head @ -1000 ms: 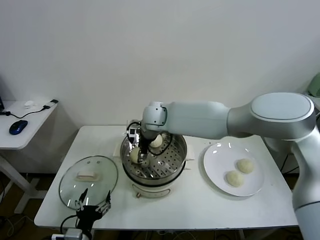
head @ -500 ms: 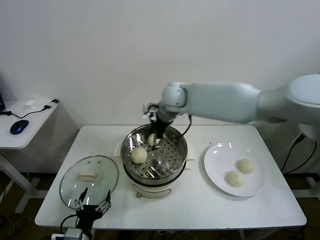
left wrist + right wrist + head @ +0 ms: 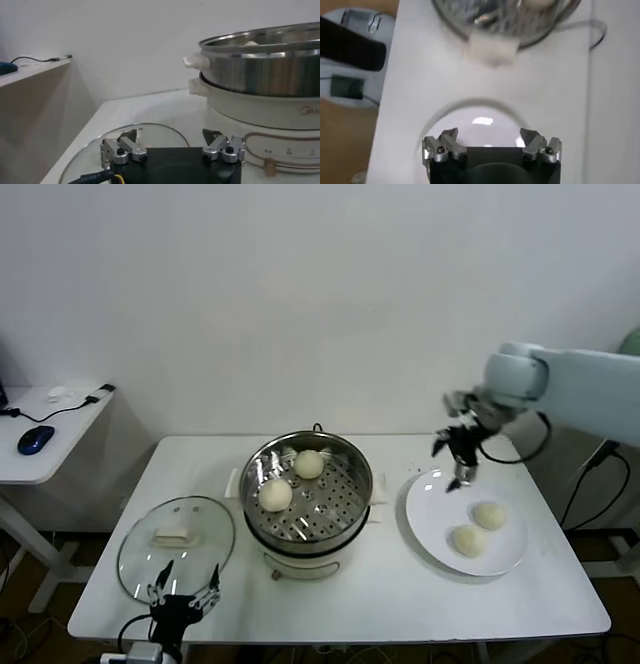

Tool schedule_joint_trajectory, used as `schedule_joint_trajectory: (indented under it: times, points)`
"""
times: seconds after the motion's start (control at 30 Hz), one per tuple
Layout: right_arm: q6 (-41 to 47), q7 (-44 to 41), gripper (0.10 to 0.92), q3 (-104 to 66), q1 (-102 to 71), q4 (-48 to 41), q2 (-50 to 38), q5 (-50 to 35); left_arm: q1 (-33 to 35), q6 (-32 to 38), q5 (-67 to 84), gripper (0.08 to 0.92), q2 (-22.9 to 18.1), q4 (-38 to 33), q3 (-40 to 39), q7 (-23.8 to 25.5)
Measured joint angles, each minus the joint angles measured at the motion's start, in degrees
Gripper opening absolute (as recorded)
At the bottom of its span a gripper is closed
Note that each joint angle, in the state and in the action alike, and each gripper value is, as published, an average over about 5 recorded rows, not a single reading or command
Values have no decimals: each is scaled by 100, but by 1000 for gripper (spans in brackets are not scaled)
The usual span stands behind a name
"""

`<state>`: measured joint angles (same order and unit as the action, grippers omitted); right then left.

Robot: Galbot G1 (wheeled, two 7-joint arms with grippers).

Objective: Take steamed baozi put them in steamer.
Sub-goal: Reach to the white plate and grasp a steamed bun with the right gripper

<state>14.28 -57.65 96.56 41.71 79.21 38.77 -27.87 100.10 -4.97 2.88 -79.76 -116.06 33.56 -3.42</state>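
The shiny steamer (image 3: 364, 484) stands mid-table with two cream-white baozi on its perforated tray, one at the left (image 3: 275, 495) and one at the back (image 3: 309, 464). Two more baozi (image 3: 490, 515) (image 3: 469, 540) lie on the white plate (image 3: 432, 506) to the right. My right gripper (image 3: 458, 458) hangs open and empty over the plate's far left rim, apart from both buns. Its wrist view shows its fingertips (image 3: 490, 136) above the bare plate (image 3: 475, 116), with the steamer (image 3: 490, 20) beyond. My left gripper (image 3: 183, 599) waits open at the table's front edge.
A round glass lid (image 3: 177, 544) with a cream handle lies left of the steamer, just past the left gripper (image 3: 172, 142); the lid (image 3: 150, 131) and steamer wall (image 3: 260, 65) show in that wrist view. A side desk with a mouse (image 3: 37, 438) stands far left.
My right arm left the steamer and swung right to the plate, empty. The baozi it was setting down stays on the tray. The left arm has not moved.
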Motion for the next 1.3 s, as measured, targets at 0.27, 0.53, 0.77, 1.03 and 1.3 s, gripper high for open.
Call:
schedule_joint_trajectory:
  times: [0.27, 0.53, 0.77, 1.03, 1.3]
  points:
    - [40, 66, 823, -759, -1231, -413, -240, 715, 31, 0, -23, 823, -52, 24, 10, 0]
    - [141, 222, 823, -1516, -2277, -791, -233, 1159, 26, 10, -21, 823, -52, 68, 16, -1]
    - [224, 382, 823, -2163, -2903, -999, -116, 1306, -2, 7, -18, 823, -36, 97, 6, 0]
    - [245, 337, 766, -2342, -3007, -959, -154, 1327, 14, -7, -18, 823, -35, 57, 1, 3]
    - [207, 178, 701, -1933, -2445, -752, -208, 1164, 54, 12, -30, 823, -33, 2, -49, 5]
